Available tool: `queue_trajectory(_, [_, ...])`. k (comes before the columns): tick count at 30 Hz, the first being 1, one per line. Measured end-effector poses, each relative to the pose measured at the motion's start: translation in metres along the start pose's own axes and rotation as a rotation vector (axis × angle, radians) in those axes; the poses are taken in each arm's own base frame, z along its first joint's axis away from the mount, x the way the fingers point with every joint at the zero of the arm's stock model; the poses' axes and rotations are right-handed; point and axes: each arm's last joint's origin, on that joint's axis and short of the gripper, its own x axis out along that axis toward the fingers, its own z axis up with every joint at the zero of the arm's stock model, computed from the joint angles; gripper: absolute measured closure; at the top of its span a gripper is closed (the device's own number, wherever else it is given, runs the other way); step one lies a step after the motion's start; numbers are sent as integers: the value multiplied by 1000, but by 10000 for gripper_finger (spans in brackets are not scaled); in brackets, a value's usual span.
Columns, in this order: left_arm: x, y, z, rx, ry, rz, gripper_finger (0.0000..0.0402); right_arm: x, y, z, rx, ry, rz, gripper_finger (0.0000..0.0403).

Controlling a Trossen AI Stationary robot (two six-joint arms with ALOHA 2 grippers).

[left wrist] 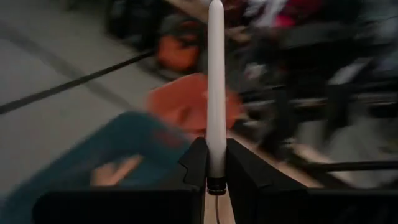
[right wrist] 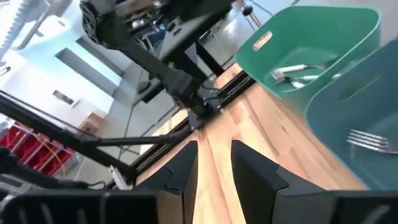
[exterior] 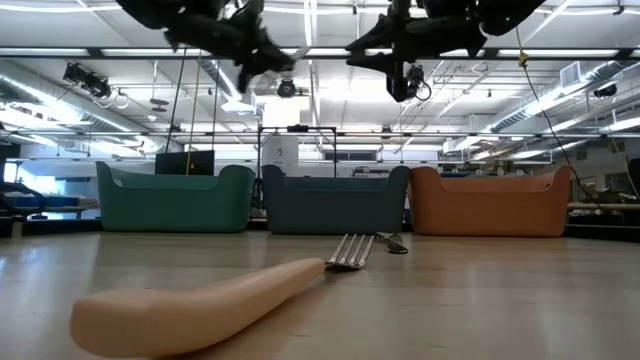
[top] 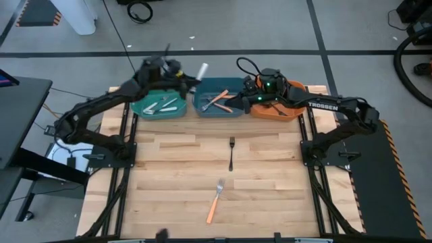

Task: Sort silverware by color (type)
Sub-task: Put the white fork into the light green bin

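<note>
My left gripper (top: pixel 187 74) hangs above the far rim between the teal bin (top: pixel 160 106) and the blue bin (top: pixel 219 103), shut on a white fork (top: pixel 202 69). My right gripper (top: pixel 260 91) hovers open and holds nothing, over the gap between the blue bin and the orange bin (top: pixel 278 110). Silver-white forks (top: pixel 162 104) lie in the teal bin, and orange-handled forks (top: pixel 221 100) lie in the blue one. A black fork (top: pixel 231 152) and an orange-handled fork (top: pixel 215 200) lie flat on the table. In the low view the orange handle (exterior: pixel 200 305) is closest. My left gripper pinches the white fork between its two fingers (left wrist: pixel 196 165). They close on one end of the handle (left wrist: pixel 216 163), and the fork's length runs along the fingers. The rest sticks straight out past the fingertips (left wrist: pixel 216 68), lifted clear of bins and table.
The three bins stand side by side along the table's far edge: teal (exterior: pixel 175 198), blue (exterior: pixel 335 200), orange (exterior: pixel 490 200). Bare wooden table (top: pixel 169 182) surrounds the two loose forks. Arm bases and rails flank both sides.
</note>
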Motion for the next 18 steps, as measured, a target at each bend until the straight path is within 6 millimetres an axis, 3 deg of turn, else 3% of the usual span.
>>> queue_trajectory(6, [-49, 32, -12, 34, 247, 254, 355, -4, -1, 2, 4, 7, 6, 299])
queue_trajectory(10, [-66, 44, -32, 95, 489, 449, 354, -4, -1, 2, -16, 3, 0, 300])
queue_trajectory(18, [-64, 62, -63, 124, 708, 576, 342, -4, -1, 2, -22, -3, 1, 300])
